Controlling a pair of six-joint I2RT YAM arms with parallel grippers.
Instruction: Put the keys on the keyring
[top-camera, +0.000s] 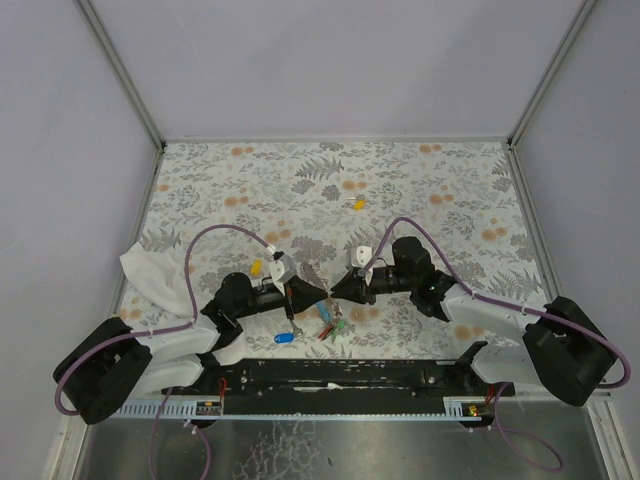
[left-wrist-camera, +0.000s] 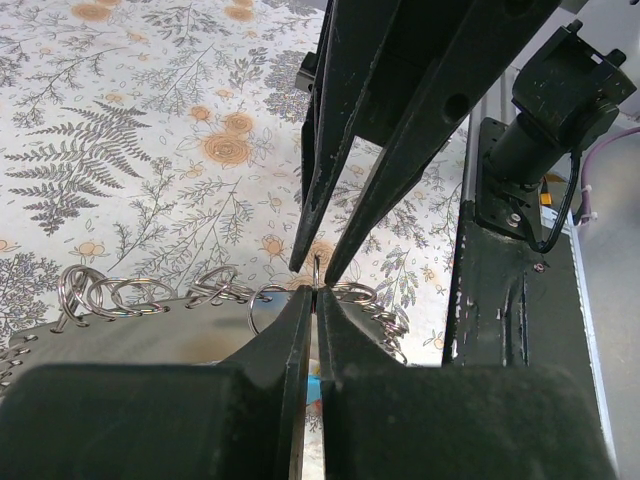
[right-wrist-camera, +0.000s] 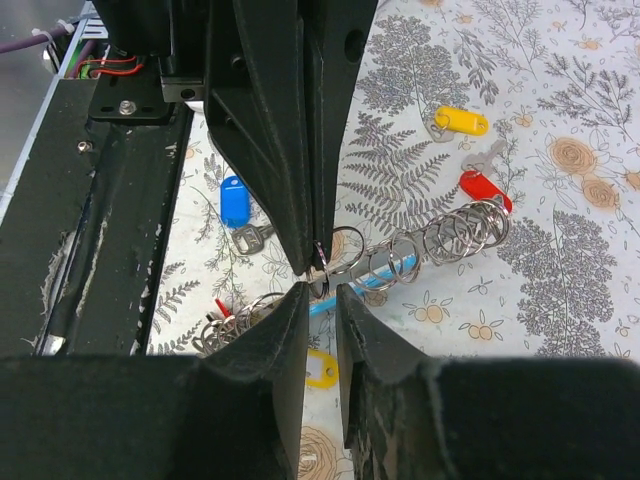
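Well to the left of the keyring (right-wrist-camera: 405, 255), a small metal ring on a flat grey strip edged with such rings, a crumpled white cloth (top-camera: 150, 272) is lying out of the way. Closer in on that side, a small metal yellow-headed key (right-wrist-camera: 460, 121) and a red-headed key (right-wrist-camera: 485, 188) are lying loose on the floral-patterned worktop (top-camera: 440, 180). The red one is sitting just beside the strip's far end.

The left gripper (left-wrist-camera: 315, 300) is clenching the thin wire ring partway along the strip. It is probably pinning the ring steady and edge-on, so that the split can be worked from the opposite side. The rest of the strip is held up above the worktop.

The right gripper (right-wrist-camera: 322, 295) is meeting it tip to tip. Its jaws are standing slightly apart, straddling the same ring wire with a gap showing, so it is gripping nothing that I can see and is carrying no key.

On the near side of the keyring, a blue-headed key (right-wrist-camera: 233, 203) is lying alone, and a small bunch of red and green keys (top-camera: 332, 328) is lying just beside the ring. A second yellow-headed key (top-camera: 357, 203) is lying well beyond it.

The two sets of fingertips are crowding the ring, leaving little room to feed a key in. The loose keys are all lying apart from it, waiting to be fetched.
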